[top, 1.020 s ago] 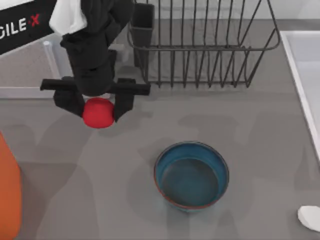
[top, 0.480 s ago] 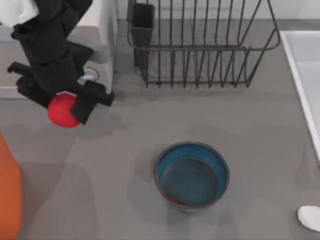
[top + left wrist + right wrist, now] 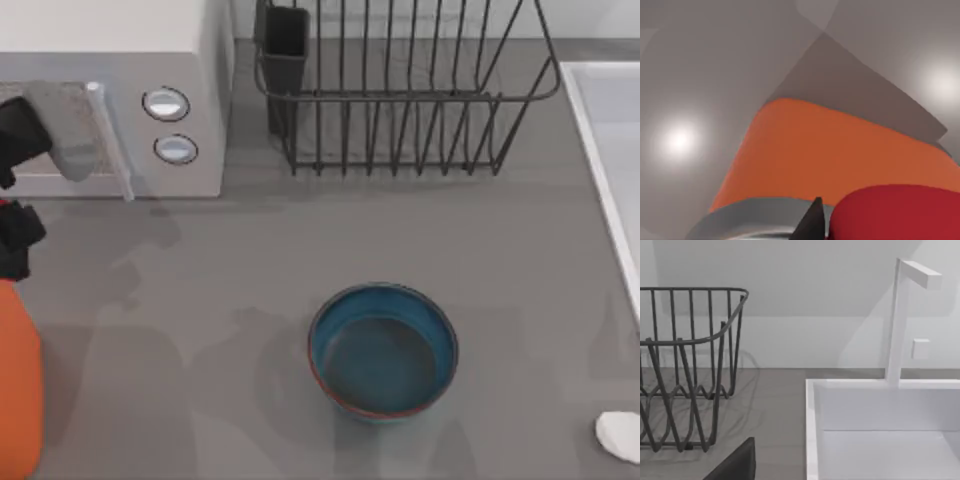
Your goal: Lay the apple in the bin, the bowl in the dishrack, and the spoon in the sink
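Observation:
My left gripper (image 3: 10, 200) is at the table's far left edge, above the orange bin (image 3: 16, 385), and is shut on the red apple (image 3: 895, 212). In the left wrist view the apple hangs close over the bin (image 3: 840, 150), beside one dark fingertip (image 3: 813, 220). The teal bowl (image 3: 383, 350) stands upright in the middle of the table. The white spoon (image 3: 620, 436) lies at the front right corner, partly cut off. The black wire dishrack (image 3: 410, 95) stands at the back, and the sink (image 3: 610, 110) runs along the right edge. My right arm is parked near the sink (image 3: 880, 440) and the dishrack (image 3: 690, 365).
A white microwave (image 3: 110, 110) with two round knobs stands at the back left, beside the dishrack's dark utensil cup (image 3: 285, 55). A white faucet (image 3: 900, 320) rises behind the sink. Bare grey table lies between the bowl and the bin.
My left gripper has carried the apple leftward and toward the front, from beside the dishrack to the table's left edge over the bin. The bowl and spoon have not moved.

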Available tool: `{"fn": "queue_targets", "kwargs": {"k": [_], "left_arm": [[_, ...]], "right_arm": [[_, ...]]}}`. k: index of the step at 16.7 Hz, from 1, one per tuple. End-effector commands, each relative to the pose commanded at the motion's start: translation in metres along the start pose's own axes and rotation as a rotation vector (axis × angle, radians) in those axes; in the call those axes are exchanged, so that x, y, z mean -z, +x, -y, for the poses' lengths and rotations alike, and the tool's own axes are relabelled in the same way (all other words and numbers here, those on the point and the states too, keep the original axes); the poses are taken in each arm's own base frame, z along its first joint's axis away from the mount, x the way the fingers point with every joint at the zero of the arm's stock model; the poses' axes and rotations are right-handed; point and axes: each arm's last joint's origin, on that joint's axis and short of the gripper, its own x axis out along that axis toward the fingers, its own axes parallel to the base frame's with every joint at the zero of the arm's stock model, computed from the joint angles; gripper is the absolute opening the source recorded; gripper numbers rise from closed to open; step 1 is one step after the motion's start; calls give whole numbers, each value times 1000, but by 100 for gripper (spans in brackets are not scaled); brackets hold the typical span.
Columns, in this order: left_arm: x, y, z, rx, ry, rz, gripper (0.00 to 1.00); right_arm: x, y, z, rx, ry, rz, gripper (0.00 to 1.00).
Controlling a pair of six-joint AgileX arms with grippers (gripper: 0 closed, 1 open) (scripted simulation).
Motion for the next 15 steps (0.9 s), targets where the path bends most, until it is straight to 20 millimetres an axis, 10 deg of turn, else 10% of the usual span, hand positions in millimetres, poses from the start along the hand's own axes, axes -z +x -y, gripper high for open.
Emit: {"fn": "queue_targets", "kwargs": {"k": [8,15], "left_arm": [[81,-4,-2,-5,483,-21,0],[103,-1,-2,-1,597,-32,0]], "right_arm": [[0,0,0,0,0,0,100],[0,0,0,0,0,0,100]]}}
